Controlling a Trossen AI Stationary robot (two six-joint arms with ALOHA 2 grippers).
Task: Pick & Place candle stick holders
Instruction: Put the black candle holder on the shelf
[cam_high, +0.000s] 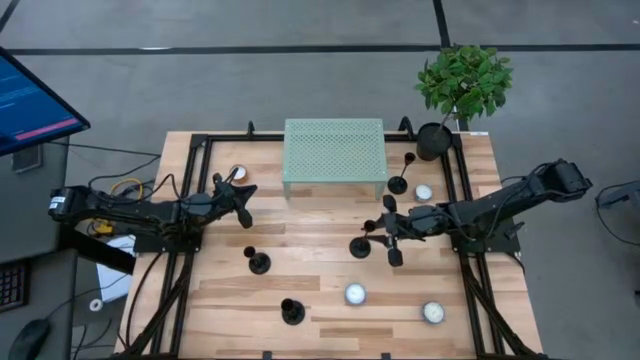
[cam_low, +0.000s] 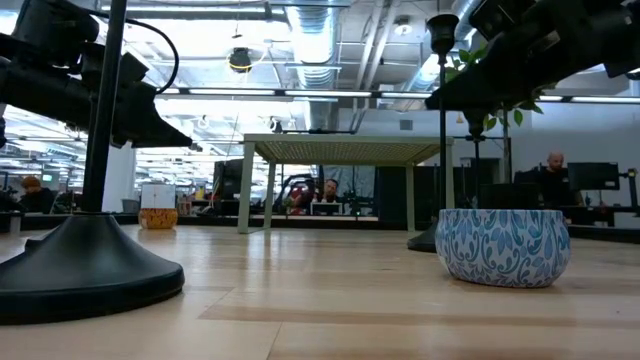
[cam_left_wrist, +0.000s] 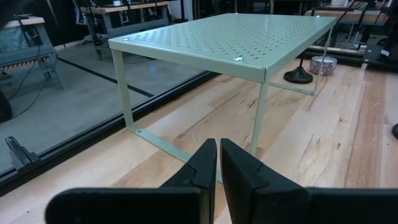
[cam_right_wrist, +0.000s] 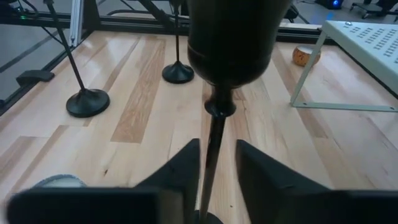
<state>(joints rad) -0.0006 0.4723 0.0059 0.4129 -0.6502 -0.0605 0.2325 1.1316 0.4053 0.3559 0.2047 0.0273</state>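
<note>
Risk lies chiefly in the grip: the right gripper has its fingers set either side of a thin stem, narrow, but contact cannot be confirmed, so the tall holder could slip or swing if lifted before the fingers seat. This holder has a heavy cup above a slender rod, so an off-centre pinch would probably tilt it, and its disc base could knock the candle tin just beside it. In the high view the right gripper sits right of centre on the table, in front of the rack. Other holders stand apart: one left of centre, one near the front edge, one by the rack's right leg. The left gripper waits by the rack's left corner, fingers nearly touching, holding nothing. Holders are matte black metal, round-based, narrow-stemmed. The rack is pale green perforated sheet on thin legs. The tabletop is smooth jointed wood planks, giving the bases little to hold them against sliding.
</note>
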